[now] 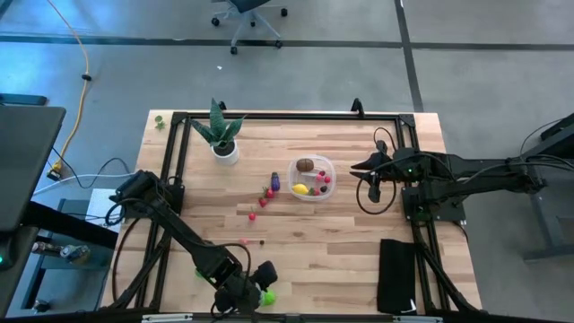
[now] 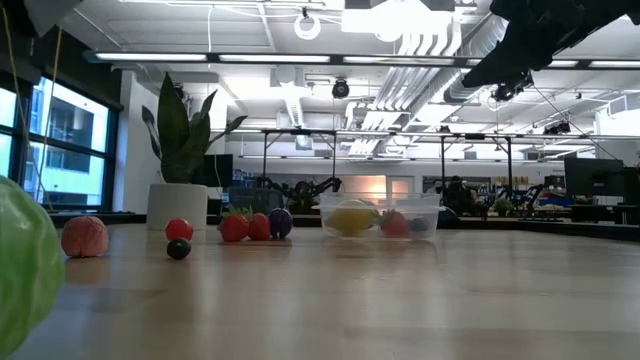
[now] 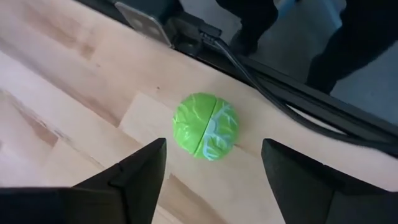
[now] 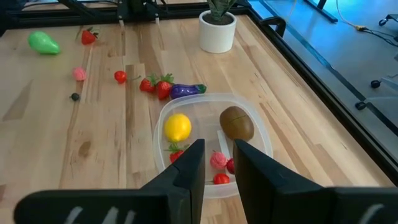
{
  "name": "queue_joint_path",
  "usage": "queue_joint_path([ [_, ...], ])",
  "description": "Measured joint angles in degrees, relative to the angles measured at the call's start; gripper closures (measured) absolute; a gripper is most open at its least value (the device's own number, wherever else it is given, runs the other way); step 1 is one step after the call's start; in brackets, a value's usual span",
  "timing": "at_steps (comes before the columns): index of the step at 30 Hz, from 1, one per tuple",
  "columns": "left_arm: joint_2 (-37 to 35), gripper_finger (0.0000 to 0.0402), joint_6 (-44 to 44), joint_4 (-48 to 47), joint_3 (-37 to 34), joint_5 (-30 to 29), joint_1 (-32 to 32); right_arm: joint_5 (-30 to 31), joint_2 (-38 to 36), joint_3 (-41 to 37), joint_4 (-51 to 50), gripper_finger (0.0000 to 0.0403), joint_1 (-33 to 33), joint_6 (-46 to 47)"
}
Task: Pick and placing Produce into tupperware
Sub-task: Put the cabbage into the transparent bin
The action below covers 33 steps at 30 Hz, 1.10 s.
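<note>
A bright green cabbage-like ball (image 3: 205, 126) lies on the wood near the table's near edge (image 1: 267, 296). My left gripper (image 3: 214, 163) hovers over it, open, one finger on each side and clear of it. The clear tupperware (image 1: 328, 167) holds a yellow lemon (image 4: 177, 127), a brown kiwi (image 4: 237, 122) and small red and pink pieces. My right gripper (image 4: 219, 155) hangs to the right of the tupperware, its fingers a narrow gap apart and holding nothing. Loose on the table lie a purple eggplant (image 1: 275, 181), strawberries (image 1: 267, 192), a red ball (image 2: 179, 228), a pink fruit (image 2: 85, 237) and a dark berry (image 2: 178, 249).
A spiky plant in a white pot (image 1: 223, 148) stands toward the far left. A green pear (image 4: 43, 42) and a strawberry (image 4: 89, 36) lie near the left arm. A black pad (image 1: 399, 274) lies at the near right. A black frame (image 1: 287, 115) rings the table.
</note>
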Motion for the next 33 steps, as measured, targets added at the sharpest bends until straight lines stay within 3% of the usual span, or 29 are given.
queue_joint_path([
  [9, 2.6, 0.012, 6.1, -2.3, 1.7, 2.5, 1.1, 0.0, 0.0, 0.0, -0.1, 0.0329, 0.0, 0.0],
  [18, 8.6, 0.0117, 15.7, -14.6, 12.7, 2.5, 2.3, 0.0, 0.0, 0.0, -0.1, 0.0329, 0.0, 0.0],
  [33, 12.4, 0.0117, 23.1, -13.8, 15.2, 4.4, 2.3, 0.0, 0.4, 0.0, -1.1, 0.0329, 0.0, 0.0],
])
